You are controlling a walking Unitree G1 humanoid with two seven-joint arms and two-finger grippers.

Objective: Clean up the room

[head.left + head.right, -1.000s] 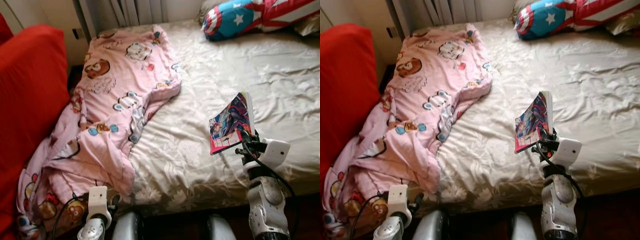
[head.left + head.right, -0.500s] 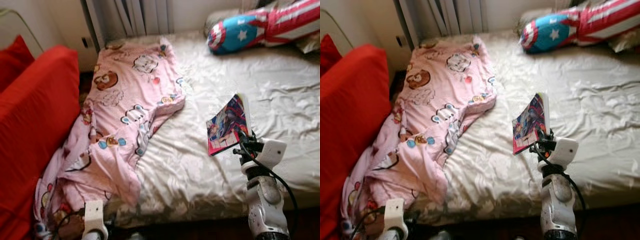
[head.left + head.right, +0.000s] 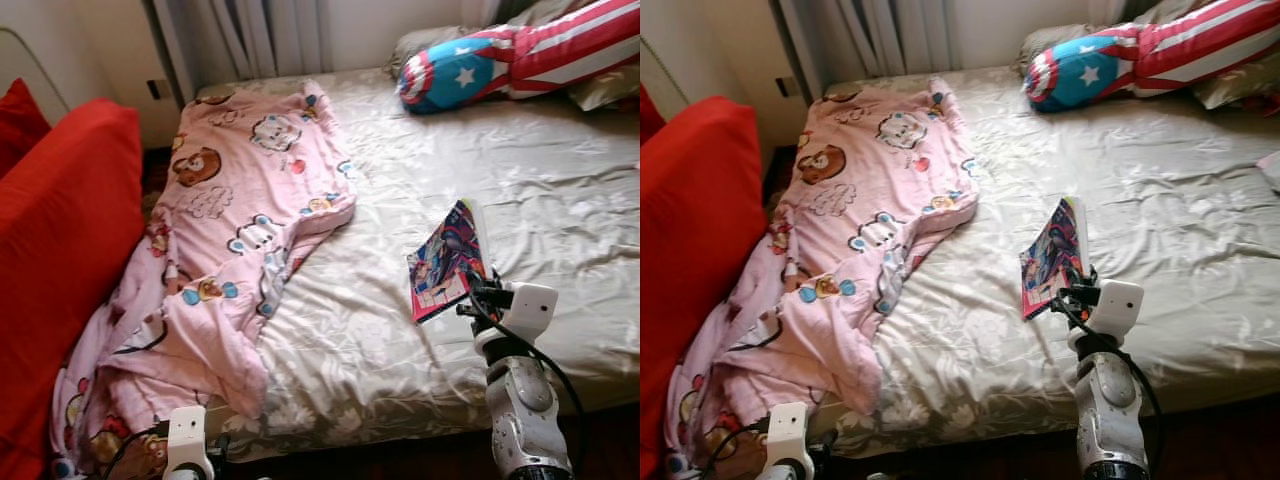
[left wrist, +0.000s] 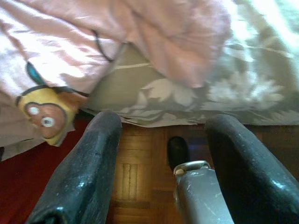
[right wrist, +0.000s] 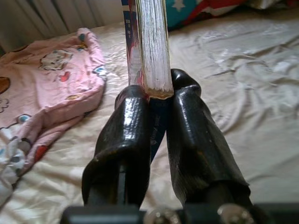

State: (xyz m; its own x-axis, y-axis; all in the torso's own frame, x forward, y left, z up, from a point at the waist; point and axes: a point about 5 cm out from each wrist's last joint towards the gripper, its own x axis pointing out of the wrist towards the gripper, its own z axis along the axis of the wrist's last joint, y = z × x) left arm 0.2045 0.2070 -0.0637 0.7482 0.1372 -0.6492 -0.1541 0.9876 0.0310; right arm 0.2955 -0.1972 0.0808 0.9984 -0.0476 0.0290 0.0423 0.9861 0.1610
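Book (image 3: 448,262) held upright above the bed (image 3: 560,180) near its front edge, right gripper (image 5: 156,100) clamped on its lower edge, likely so it can be carried off. Left gripper (image 4: 161,154) hangs low by the front corner, fingers apart, below the pink blanket (image 3: 240,200).

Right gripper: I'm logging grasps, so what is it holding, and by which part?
The right gripper clamps a comic book by its lower edge, a finger on each side. The left gripper is open, holding nothing.

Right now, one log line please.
right gripper: shut on book, above bed | left gripper: open, idle | blanket: unmade
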